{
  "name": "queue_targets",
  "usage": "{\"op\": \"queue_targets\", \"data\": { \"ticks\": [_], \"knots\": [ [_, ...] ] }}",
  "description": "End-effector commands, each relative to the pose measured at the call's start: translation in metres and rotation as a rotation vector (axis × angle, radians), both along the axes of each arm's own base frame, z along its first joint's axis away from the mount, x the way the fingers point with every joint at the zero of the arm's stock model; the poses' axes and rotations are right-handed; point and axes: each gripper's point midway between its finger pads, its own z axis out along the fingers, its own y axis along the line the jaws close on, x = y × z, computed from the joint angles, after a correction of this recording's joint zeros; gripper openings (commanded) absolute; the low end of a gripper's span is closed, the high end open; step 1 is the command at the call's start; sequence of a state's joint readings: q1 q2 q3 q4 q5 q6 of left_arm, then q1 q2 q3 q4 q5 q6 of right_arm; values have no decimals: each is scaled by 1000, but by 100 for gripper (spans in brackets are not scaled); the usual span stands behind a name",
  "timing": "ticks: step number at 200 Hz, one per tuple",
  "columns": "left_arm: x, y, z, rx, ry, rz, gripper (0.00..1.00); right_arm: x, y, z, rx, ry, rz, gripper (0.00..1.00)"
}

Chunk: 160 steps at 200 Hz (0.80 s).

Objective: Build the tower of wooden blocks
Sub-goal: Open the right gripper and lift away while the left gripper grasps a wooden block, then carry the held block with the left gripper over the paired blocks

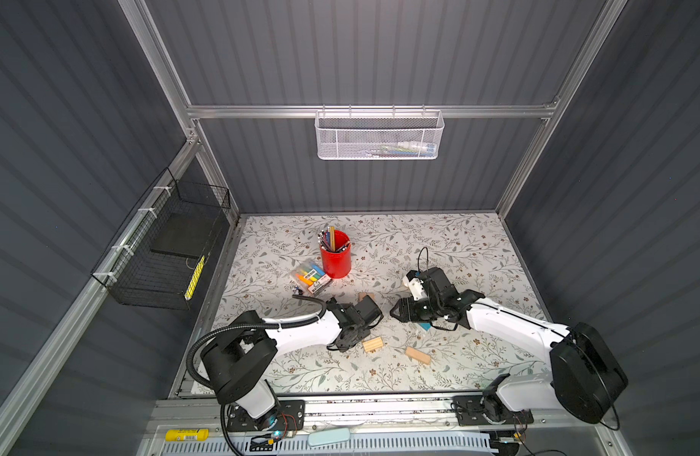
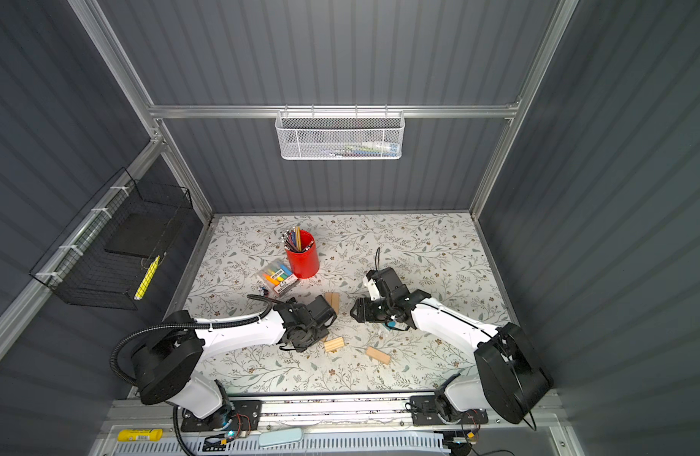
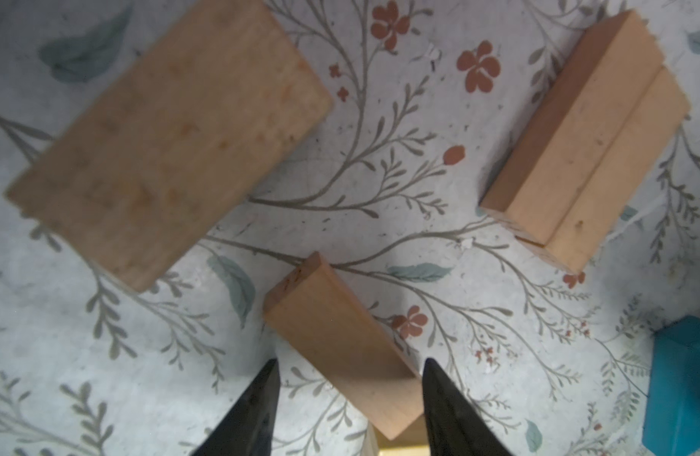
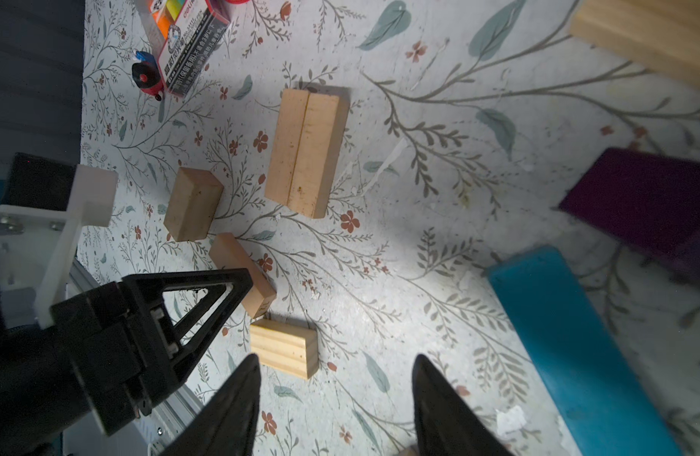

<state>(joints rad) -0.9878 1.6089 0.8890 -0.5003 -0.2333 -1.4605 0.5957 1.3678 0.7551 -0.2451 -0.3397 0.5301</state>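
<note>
Bricks (image 4: 306, 152) of smooth tan wood on floral-print tabletop (image 4: 419, 276)

Both top views: even overhead light, floral surface (image 1: 459, 244) bright, grey walls (image 1: 63, 118) dim, straight lines bowed toward edges. Left wrist view: nearest tan block (image 3: 170, 138) out of focus. Right wrist view: pale glare patch mid-surface; purple block (image 4: 636, 201) in shadow, blurred; right tool (image 4: 336, 359) tips unsharp.

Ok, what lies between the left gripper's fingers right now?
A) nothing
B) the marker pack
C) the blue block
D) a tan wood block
D: in the left wrist view the left gripper straddles a tan wood block, jaws apart.
</note>
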Motion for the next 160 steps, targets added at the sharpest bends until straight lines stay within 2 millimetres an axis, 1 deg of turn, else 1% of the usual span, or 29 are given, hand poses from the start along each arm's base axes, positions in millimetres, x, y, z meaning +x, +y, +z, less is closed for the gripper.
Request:
{"op": "queue_targets", "data": {
  "ticks": [1, 10, 22, 54, 77, 86, 110, 125, 160],
  "knots": [
    [3, 3, -3, 41, -4, 13, 57, -4, -1, 1, 12, -2, 16, 62],
    [3, 5, -4, 55, 0, 18, 57, -4, -1, 0, 11, 1, 14, 62],
    [5, 7, -4, 71, -7, 24, 54, -4, -2, -1, 14, 5, 14, 63],
    [11, 2, -4, 87, -14, 1, 49, -3, -2, -4, 12, 12, 16, 63],
    [13, 2, -4, 100, -20, -10, 42, -3, 0, -4, 23, 18, 21, 63],
    [12, 4, -6, 108, -15, -16, 41, -3, 0, -4, 26, 21, 22, 64],
    [9, 8, -10, 120, 9, -19, 34, -2, 1, -4, 36, 32, 17, 64],
    [12, 9, -5, 130, -10, -34, 30, -3, 3, 0, 48, 35, 19, 64],
    [20, 4, 8, 147, -58, -141, 26, 2, 2, 9, 54, 12, 3, 65]
  ]
}}
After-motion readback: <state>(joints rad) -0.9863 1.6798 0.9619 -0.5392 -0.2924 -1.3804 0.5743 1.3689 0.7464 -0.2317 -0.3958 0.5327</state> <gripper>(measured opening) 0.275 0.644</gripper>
